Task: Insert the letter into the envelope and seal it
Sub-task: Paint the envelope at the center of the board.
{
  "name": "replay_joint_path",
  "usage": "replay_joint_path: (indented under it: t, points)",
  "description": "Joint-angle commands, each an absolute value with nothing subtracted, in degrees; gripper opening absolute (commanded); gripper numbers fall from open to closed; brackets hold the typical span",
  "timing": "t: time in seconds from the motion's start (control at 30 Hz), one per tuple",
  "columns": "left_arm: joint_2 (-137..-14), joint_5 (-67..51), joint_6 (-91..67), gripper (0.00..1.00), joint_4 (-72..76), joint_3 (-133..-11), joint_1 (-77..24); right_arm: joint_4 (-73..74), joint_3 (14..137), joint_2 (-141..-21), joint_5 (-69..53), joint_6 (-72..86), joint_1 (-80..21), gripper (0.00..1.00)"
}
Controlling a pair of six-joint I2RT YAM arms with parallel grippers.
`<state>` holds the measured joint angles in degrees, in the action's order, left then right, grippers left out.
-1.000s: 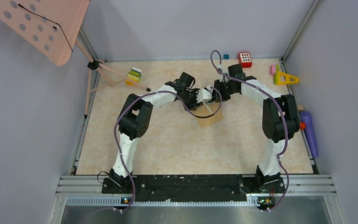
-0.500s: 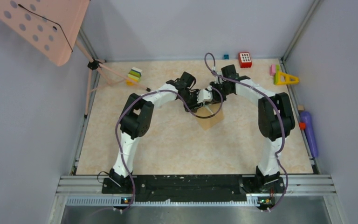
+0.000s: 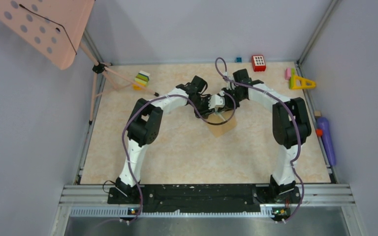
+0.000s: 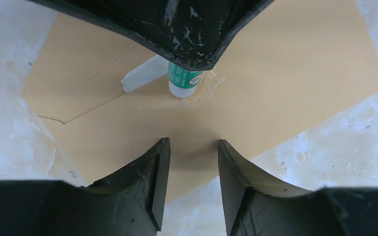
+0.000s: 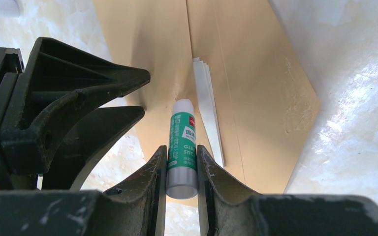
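Observation:
The tan envelope point(image 3: 222, 125) lies flat mid-table, also seen in the left wrist view point(image 4: 285, 73) and the right wrist view point(image 5: 256, 93). The white letter's edge point(image 4: 142, 77) sticks out of its opening point(image 5: 207, 108). My right gripper point(image 5: 181, 153) is shut on a green-and-white glue stick point(image 5: 182, 142), tip down on the envelope by the opening point(image 4: 183, 82). My left gripper point(image 4: 191, 147) is open and empty, its fingertips low over the envelope's near edge, just in front of the glue stick. Both grippers meet above the envelope's far corner in the top view point(image 3: 214, 103).
A pink music stand point(image 3: 44, 29) with tripod legs point(image 3: 123, 78) stands far left, with a yellow-green block stack point(image 3: 141, 79) beside it. A red dotted block point(image 3: 259, 62), yellow triangle point(image 3: 301, 82) and purple object point(image 3: 326, 140) sit along the right. A small white cap point(image 5: 2, 7) lies beyond the envelope.
My right arm has shifted a little left with the glue stick, closer to my left gripper. The envelope has barely moved. In the last half second nothing has visibly changed.

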<state>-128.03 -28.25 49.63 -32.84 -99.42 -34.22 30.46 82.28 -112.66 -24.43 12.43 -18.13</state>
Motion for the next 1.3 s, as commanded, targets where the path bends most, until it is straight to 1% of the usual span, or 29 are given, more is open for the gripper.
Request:
replay_joint_path:
  t: [0.0, 0.17, 0.4, 0.83, 0.9, 0.97, 1.1, 1.27]
  points:
    - [-130.0, -28.2, 50.0, 0.46, -35.4, -100.5, -35.0, 33.8, 84.5, -110.6, -23.5, 10.6, -19.3, 0.0]
    - [-130.1, -27.7, 50.2, 0.43, -35.4, -100.4, -35.2, 33.0, 83.3, -109.8, -23.2, 10.4, -19.3, 0.0]
    - [-129.9, -28.5, 52.2, 0.4, -36.9, -99.9, -36.2, 29.1, 83.8, -111.7, -23.6, 11.9, -19.4, 0.0]
    - [-130.0, -27.3, 52.3, 0.4, -37.2, -100.1, -36.6, 25.3, 85.1, -113.6, -23.1, 14.3, -19.9, 0.0]
    - [-129.6, -24.4, 49.8, 0.42, -36.3, -100.9, -36.5, 25.5, 84.6, -113.2, -23.1, 14.0, -19.9, 0.0]
    - [-129.1, -22.1, 47.6, 0.48, -37.0, -102.2, -36.3, 25.7, 84.0, -112.7, -22.8, 13.6, -19.9, 0.0]
    - [-126.7, -21.2, 44.9, 0.55, -37.4, -101.8, -35.7, 25.8, 83.3, -111.7, -23.0, 13.3, -19.9, 0.0]
    - [-125.7, -19.8, 40.6, 0.59, -37.3, -101.9, -34.9, 25.2, 82.6, -111.4, -23.4, 13.5, -19.9, 0.0]
